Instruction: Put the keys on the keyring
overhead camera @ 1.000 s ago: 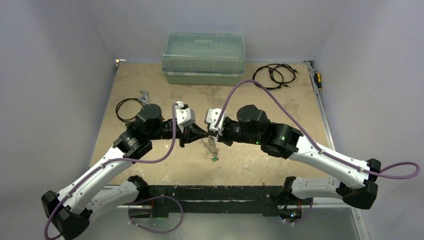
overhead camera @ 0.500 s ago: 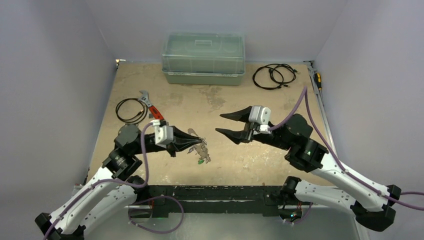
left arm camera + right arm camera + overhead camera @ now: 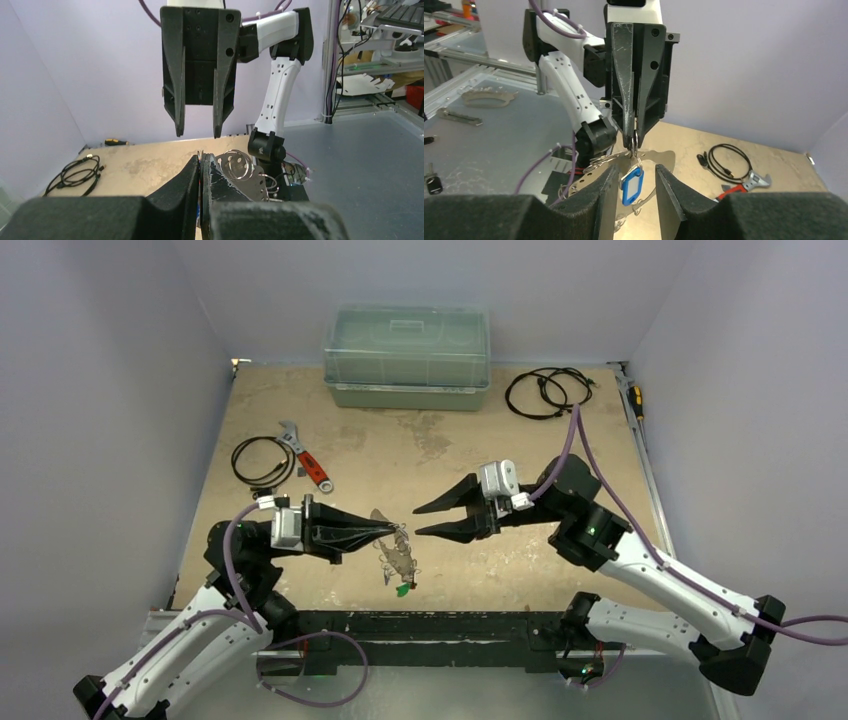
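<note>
My left gripper (image 3: 385, 530) is shut, and a thin metal ring, the keyring (image 3: 635, 140), is pinched edge-on at its tips (image 3: 202, 161). Below it hangs a bunch: a blue-tagged key (image 3: 631, 186), a green tag (image 3: 403, 589), and a flat silvery plate with holes (image 3: 250, 172) carrying small rings. My right gripper (image 3: 419, 521) faces it from the right, open and empty, a short gap away. In the right wrist view the blue tag hangs between my right fingers (image 3: 606, 200) without touching them. The key blades are hard to make out.
A clear lidded plastic box (image 3: 407, 355) stands at the back. A black cable coil (image 3: 548, 392) and a screwdriver (image 3: 635, 400) lie at the back right. Another cable coil (image 3: 258, 460) and a red-handled wrench (image 3: 305, 462) lie at the left.
The grippers, together a second ago, have parted. My right gripper let go, opened, backed right, then came back leftward. My left arm drew back left with the bunch.
</note>
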`<state>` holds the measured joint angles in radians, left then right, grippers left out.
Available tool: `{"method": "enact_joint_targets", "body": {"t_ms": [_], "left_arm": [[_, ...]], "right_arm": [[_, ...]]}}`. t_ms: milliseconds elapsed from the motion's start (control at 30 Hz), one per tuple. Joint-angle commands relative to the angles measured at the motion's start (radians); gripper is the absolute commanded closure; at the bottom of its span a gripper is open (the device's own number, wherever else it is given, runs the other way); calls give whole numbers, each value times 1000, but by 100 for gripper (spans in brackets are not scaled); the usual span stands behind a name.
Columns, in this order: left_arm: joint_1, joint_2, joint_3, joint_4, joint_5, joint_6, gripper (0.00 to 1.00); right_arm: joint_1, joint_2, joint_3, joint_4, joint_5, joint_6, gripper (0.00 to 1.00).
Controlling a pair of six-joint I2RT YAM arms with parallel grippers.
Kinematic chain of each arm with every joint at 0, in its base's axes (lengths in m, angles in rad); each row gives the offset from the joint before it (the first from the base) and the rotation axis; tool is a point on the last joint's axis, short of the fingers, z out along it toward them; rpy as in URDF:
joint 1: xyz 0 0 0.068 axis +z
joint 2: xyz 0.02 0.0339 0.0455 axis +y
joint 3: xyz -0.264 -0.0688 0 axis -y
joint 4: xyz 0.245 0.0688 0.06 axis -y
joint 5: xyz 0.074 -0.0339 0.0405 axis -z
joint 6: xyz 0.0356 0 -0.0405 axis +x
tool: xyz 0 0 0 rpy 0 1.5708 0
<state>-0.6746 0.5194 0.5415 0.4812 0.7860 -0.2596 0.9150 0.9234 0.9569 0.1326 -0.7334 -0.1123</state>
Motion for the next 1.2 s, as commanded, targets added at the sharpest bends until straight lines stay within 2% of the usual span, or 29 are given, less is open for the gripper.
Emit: {"method": "enact_joint_targets", "body": {"t_ms": [0,267,1167], "left_arm": [[-1,-18,-18,191,-1,-87,100],[0,-30,-29,211,-5,-103,100],[-1,-40,-25,148,-46,-61,100]], "right_arm": [[-2,14,21,100,-115,51,65],[-2,64,33,163,-148,87,72],[9,169,47,260,-196,196,68]]}}
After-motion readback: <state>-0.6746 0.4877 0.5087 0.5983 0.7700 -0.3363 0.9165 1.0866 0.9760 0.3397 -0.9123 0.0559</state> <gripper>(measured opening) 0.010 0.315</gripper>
